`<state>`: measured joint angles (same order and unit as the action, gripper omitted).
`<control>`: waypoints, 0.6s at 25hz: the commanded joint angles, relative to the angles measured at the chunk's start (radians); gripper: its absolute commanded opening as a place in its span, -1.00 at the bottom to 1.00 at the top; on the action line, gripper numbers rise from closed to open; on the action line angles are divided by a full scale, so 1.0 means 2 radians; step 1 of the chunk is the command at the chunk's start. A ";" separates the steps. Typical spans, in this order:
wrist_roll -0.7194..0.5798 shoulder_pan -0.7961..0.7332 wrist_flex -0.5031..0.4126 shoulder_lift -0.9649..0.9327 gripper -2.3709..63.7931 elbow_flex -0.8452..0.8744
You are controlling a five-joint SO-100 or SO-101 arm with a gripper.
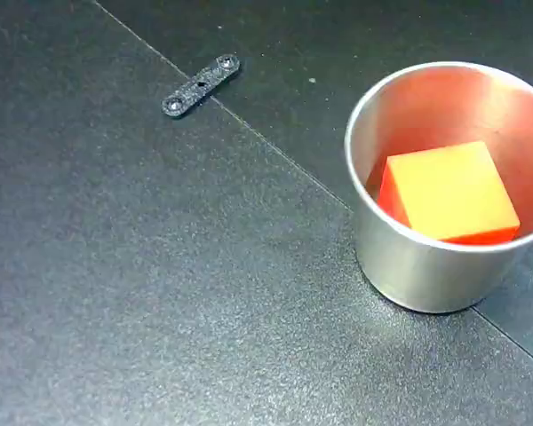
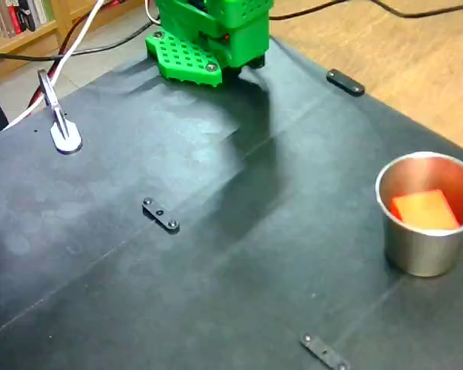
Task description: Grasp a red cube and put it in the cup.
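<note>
The red cube (image 1: 451,193) sits inside the cup (image 1: 426,266), tilted, its orange-yellow top face lit. The shiny steel cup stands upright on the dark mat, at the right in both fixed views.

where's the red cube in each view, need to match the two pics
A fixed view: red cube at right, inside the cup, leaning toward its near wall.
Another fixed view: red cube at right edge, inside the cup.
Shared landmark: the small black two-hole strip on the mat.
</note>
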<state>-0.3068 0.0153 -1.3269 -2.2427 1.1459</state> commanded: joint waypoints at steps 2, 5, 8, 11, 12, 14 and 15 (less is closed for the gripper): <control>0.032 0.002 -0.015 -0.050 -0.05 0.015; 0.091 0.005 -0.054 -0.083 -0.05 0.047; 0.127 0.005 -0.095 -0.123 -0.05 0.061; 0.131 0.005 -0.114 -0.146 -0.05 0.061; 0.131 0.005 -0.115 -0.147 -0.05 0.061; 0.131 0.005 -0.115 -0.147 -0.05 0.061; 0.130 0.005 -0.115 -0.146 -0.05 0.061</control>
<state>-0.0491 0.0215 -1.5555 -2.5387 1.2625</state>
